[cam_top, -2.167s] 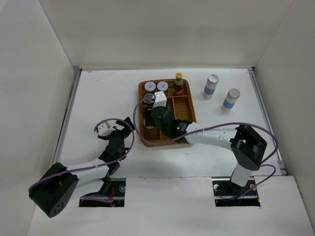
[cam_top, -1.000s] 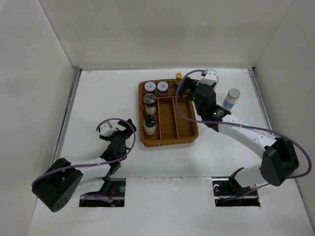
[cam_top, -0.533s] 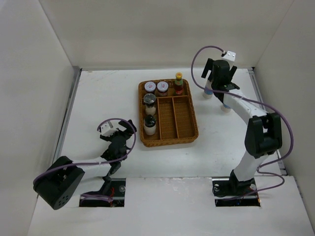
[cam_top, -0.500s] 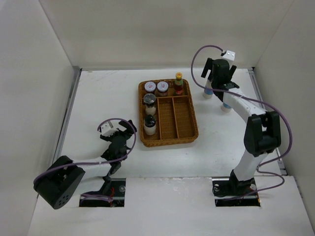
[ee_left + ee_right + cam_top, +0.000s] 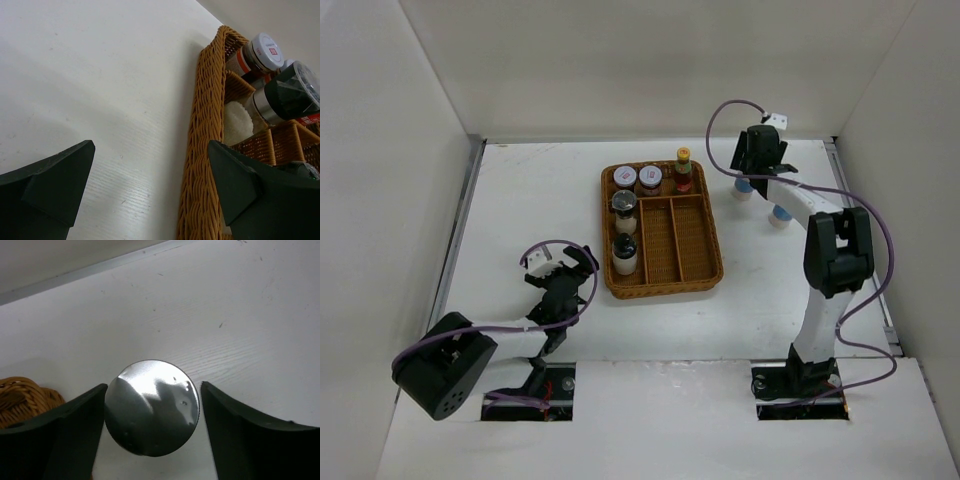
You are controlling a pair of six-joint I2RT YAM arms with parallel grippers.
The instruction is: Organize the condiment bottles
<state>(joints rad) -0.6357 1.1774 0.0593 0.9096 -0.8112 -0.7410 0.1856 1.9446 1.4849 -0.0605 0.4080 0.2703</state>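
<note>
Status right gripper (image 5: 152, 390): spread wide, clamped on nothing. Straddles silver cap of blue-labelled shaker (image 5: 150, 415), upright, long axis straight down from claw, centred in gap. Sits outside wicker tray (image 5: 665, 288), to its right. Also spread: left gripper (image 5: 150, 150), well apart from shaker.

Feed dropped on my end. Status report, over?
Right gripper open, straddling silver-capped blue-labelled shaker, not yet clamped. Left gripper open, low beside brown wicker tray. Nothing blocking.
</note>
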